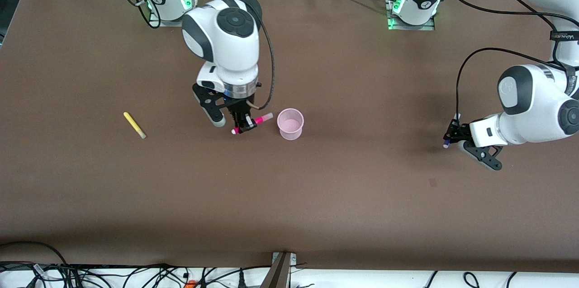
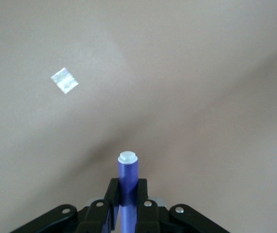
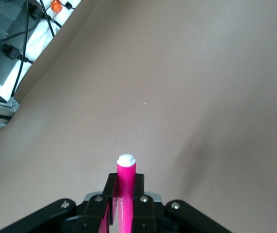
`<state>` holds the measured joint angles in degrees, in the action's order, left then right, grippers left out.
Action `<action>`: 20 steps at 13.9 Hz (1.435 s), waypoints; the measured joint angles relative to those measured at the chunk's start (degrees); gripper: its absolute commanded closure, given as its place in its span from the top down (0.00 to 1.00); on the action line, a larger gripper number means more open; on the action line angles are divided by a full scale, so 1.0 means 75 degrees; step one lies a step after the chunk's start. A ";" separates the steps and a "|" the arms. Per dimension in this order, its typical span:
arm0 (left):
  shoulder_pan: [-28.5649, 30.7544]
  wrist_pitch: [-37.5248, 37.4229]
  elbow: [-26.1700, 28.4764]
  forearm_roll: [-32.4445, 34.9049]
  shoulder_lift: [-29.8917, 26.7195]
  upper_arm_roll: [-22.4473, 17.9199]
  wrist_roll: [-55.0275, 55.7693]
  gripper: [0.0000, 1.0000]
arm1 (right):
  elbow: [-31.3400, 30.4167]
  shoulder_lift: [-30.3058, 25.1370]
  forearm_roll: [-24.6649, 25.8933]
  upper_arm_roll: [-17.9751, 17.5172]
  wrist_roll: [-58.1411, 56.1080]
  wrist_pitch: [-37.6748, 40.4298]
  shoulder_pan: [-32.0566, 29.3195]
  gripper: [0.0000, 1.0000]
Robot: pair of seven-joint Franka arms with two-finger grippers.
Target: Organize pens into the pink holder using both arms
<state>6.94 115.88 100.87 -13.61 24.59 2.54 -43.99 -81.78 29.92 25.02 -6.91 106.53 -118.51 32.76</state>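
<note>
Right gripper (image 1: 244, 126) up over the brown counter (image 1: 344, 197), just beside the pink holder (image 1: 290, 123), on the side toward the right arm's end. Jaws clamped on the magenta pen (image 1: 258, 120), gripped partway along its barrel. Pen held tilted, one pale-tipped end sticking out of the jaws toward the holder and stopping just short of its rim, the other end poking out of the jaws the other way. Same grip seen in the right wrist view: magenta barrel (image 3: 125, 187) squeezed between the two black fingers (image 3: 110, 191), white tip jutting past them over bare counter.

Pink holder upright on the counter, apart from the jaws and the pen, nothing visible inside.

Left gripper (image 1: 452, 134) out toward the left arm's end of the counter, well apart from the holder. Jaws closed on the dark purple pen (image 2: 127, 182), pale tip standing out past the fingers (image 2: 142, 194). From the front camera only a small purple end (image 1: 446, 144) showing below the jaws. Small pale square patch (image 2: 64, 80) on the counter out ahead of these jaws.

Yellow marker pen (image 1: 134, 125) flat on the counter, well apart from the right jaws, toward the right arm's end, lying at a slant.
</note>
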 measured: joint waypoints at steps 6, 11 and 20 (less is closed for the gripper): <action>0.0350 -0.0497 0.0002 -0.1578 0.0081 -0.0004 -0.2452 0.00 | 0.0540 0.0891 0.0678 0.0031 0.1530 -0.0007 0.0575 0.00; 0.0484 -0.1072 0.0004 -0.2447 0.0123 -0.0004 -0.3923 0.00 | 0.0616 0.1267 0.1063 0.0428 0.1960 -0.0004 0.1214 0.00; 0.0700 -0.3325 -0.0880 -0.4288 0.1147 0.0002 -0.6646 0.00 | 0.0622 0.1478 0.1135 0.0465 0.2014 0.0006 0.1536 0.00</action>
<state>12.19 90.94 94.27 -45.77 33.19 2.55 -93.84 -77.12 41.01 33.54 -3.43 121.63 -118.47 44.28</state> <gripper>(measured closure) 0.819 0.837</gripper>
